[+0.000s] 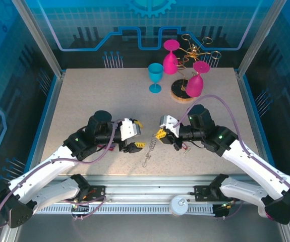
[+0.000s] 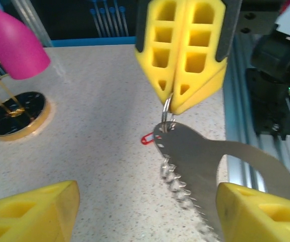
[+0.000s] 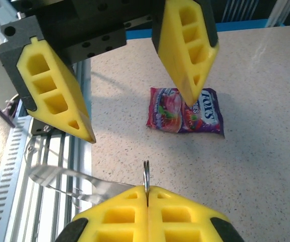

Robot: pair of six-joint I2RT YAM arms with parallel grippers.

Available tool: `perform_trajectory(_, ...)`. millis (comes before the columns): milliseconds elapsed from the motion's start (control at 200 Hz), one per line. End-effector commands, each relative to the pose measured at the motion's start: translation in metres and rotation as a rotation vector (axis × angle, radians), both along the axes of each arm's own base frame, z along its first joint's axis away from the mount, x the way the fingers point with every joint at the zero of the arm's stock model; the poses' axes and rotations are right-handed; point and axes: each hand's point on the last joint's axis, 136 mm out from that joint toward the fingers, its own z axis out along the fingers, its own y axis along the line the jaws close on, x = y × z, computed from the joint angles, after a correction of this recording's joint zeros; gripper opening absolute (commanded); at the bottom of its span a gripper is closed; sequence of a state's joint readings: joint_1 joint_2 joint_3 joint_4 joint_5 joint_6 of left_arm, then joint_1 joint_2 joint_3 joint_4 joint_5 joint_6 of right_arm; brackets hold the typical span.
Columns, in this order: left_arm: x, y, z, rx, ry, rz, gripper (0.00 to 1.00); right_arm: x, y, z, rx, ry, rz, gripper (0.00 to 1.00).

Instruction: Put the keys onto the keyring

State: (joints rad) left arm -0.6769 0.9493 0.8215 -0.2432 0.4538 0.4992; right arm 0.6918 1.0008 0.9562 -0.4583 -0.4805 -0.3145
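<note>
Left end effector [image 2: 147, 214] open, right end effector [image 2: 172, 103] pinching the keyring [image 2: 200, 161].
Its grey loop hangs from that grip, outside the left one's wide gap; the red-tagged keys [image 2: 147, 138] lie on the tabletop [image 2: 94, 126] beside it.

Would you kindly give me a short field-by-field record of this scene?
right gripper: shut on a wire ring of the keyring
left gripper: open, facing the right one
keyring: hangs from the pinched ring; its grey loop hangs clear of the left fingers
keys: red tag lies on the table, apart from the keyring
packet: flat on the table, untouched
task state: keys not yet on the keyring
</note>
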Motion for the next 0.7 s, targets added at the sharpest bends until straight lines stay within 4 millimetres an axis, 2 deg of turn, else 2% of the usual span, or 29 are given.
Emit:
perform_trajectory(0,-0.017,-0.008,-0.006,-0.008,0.022,-0.119,0.69,-0.011,0.001,0.003,-0.023,0.002,0.083,0.00)
perform_trajectory(555,-0.020,-0.020,-0.010,-0.015,0.089,-0.169,0.33,-0.018,0.020,-0.002,-0.133,-0.047,0.157,0.00)
perform_trajectory(695,-0.022,-0.020,-0.011,-0.015,0.092,-0.174,0.27,-0.017,0.023,-0.005,-0.160,-0.056,0.160,0.00)
